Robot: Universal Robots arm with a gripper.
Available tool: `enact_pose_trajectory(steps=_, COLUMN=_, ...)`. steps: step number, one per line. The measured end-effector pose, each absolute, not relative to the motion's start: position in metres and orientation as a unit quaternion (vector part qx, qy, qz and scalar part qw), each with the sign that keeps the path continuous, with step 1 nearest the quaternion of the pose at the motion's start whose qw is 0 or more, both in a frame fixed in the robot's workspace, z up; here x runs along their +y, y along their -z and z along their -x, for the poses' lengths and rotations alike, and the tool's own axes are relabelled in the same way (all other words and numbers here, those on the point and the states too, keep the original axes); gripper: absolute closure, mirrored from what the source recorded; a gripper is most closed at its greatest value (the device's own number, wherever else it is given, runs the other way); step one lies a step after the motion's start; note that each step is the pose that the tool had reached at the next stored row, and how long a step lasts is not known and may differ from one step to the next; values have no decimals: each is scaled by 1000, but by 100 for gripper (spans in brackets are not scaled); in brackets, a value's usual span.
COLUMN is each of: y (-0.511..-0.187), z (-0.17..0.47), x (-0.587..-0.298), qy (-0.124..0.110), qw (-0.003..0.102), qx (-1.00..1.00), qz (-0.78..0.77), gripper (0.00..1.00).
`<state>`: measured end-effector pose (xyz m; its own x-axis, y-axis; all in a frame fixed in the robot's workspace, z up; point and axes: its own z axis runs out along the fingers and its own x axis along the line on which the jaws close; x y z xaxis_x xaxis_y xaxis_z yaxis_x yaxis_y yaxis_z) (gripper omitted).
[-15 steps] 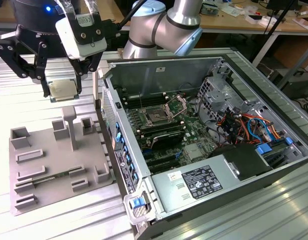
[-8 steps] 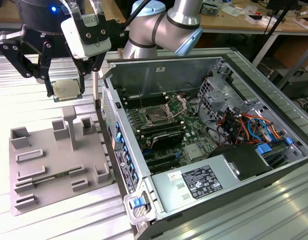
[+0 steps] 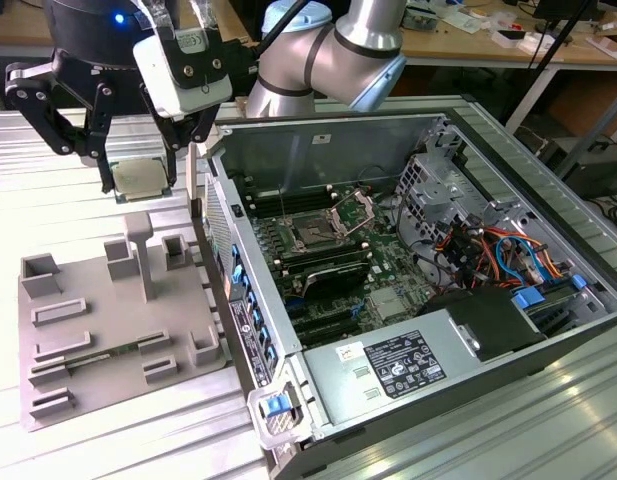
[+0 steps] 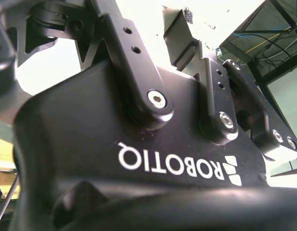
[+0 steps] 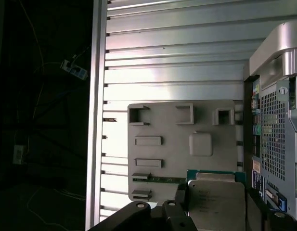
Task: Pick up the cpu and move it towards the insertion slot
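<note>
I hold the cpu (image 3: 138,180) tight in my gripper (image 3: 144,172). My fingers pinch it by two of its edges. That way its flat silvery top lies level and nothing presses on its face. I think a thin chip like this is best held by its sides.

The cpu hangs in the air, up above the far end of the grey tray (image 3: 98,320). It does not touch the tray. The tray has raised blocks and little grooves that keep parts in place, and it sits just beside the open computer case (image 3: 238,290).

The insertion slot (image 3: 313,236) is down inside the case, on the green board. Its shiny metal bracket (image 3: 353,210) stands tipped up, so the dark square is open from above. The cpu is well apart from the slot, and the tall side wall of the case stands between them. I judge that I carry the chip high so that it can clear that wall.

The desk (image 3: 138,440) under everything is made of long silver metal strips with ridges. It shines in the light. Behind it the room has wooden benches with small things on them, and dark cables hang near the desk's edge.
</note>
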<state>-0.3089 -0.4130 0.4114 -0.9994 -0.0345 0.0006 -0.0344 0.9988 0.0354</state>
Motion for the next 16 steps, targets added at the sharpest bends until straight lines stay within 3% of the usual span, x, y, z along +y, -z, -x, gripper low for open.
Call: enact_pose_trajectory(steps=16, y=-411, z=295, x=-413, qy=17, qw=1, qx=-1000, qz=-17, gripper=45)
